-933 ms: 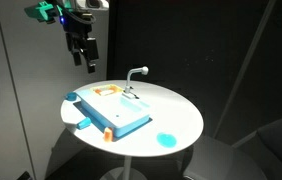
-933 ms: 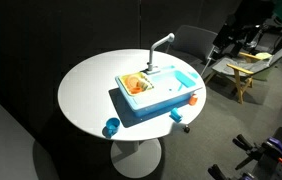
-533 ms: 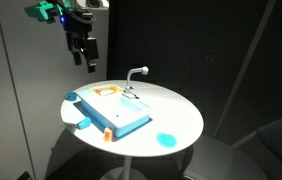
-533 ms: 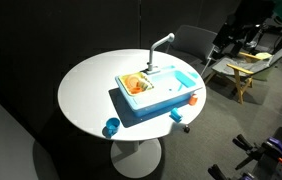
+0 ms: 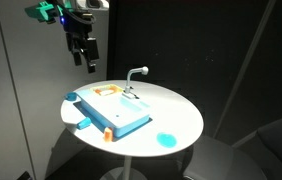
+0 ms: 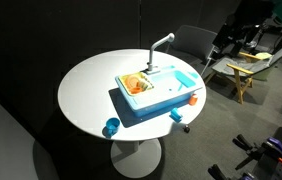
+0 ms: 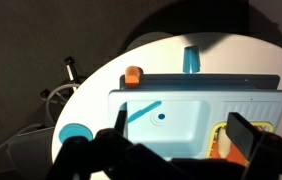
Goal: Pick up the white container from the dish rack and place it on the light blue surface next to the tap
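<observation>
Half dish rack (image 7: 221,143) hidden behind fingers (image 7: 251,132); white container indistinct.

The gripper (image 5: 87,66) is black, with a teal-green patch (image 5: 43,12) on the arm above it; below the gripper, the desk (image 5: 176,112) is plain white; the light blue surface (image 5: 126,115) is an even pale blue; the dish rack (image 5: 106,91), at the end nearest the gripper, is yellow; the tap (image 5: 136,74) is grey-white; farther from the gripper, 1 small block (image 5: 108,134) is orange and 1 round disc (image 5: 166,140) is bright blue.
</observation>
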